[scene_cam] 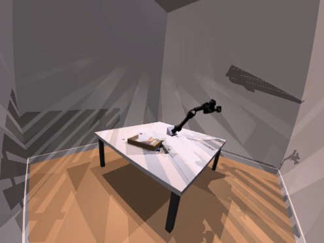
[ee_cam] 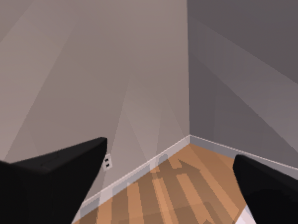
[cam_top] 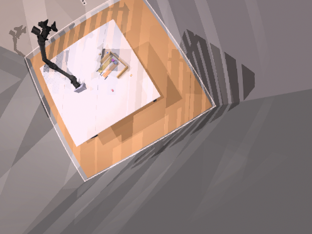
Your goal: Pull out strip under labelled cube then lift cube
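From the top view I see my arm point(cam_top: 51, 63) reaching away from the work, its gripper point(cam_top: 47, 26) out past the table's point(cam_top: 94, 119) ten-o'clock corner and above the wooden floor point(cam_top: 176, 94). The wrist view confirms it: both black fingers stand wide apart with nothing between them, facing a wall corner, a baseboard and a small wall outlet point(ee_cam: 107, 161). The wooden tray point(cam_top: 123, 70) sits on the table toward one o'clock from the table's middle, well apart from the gripper. Inside it lie the strips point(cam_top: 108, 70), side by side, and a small purple cube point(cam_top: 114, 61) rests on them; I cannot read any label or tell which strip carries it. A tiny pink piece point(cam_top: 112, 90) lies loose on the table, at six o'clock from the tray.
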Robot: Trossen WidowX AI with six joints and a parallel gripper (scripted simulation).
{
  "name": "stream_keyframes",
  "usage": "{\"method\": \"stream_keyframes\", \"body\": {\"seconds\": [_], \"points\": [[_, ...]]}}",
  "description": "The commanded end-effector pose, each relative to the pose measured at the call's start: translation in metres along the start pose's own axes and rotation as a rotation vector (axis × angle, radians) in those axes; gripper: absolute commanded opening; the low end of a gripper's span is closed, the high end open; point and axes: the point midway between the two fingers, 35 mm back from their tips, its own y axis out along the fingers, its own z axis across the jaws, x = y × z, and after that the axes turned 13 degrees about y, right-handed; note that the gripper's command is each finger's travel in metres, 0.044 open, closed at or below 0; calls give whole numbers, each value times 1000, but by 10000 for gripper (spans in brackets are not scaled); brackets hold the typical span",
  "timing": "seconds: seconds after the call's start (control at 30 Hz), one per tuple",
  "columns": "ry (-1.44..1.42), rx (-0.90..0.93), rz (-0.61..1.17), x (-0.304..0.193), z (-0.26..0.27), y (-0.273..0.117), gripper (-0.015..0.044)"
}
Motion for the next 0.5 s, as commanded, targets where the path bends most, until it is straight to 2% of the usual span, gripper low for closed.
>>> {"method": "stream_keyframes", "body": {"seconds": [0.0,0.17,0.47], "points": [[-3,-2,1,0,-1,1,400],[-110,-83,28,-11,-38,18,400],[-317,-331,139,-23,-170,40,400]]}}
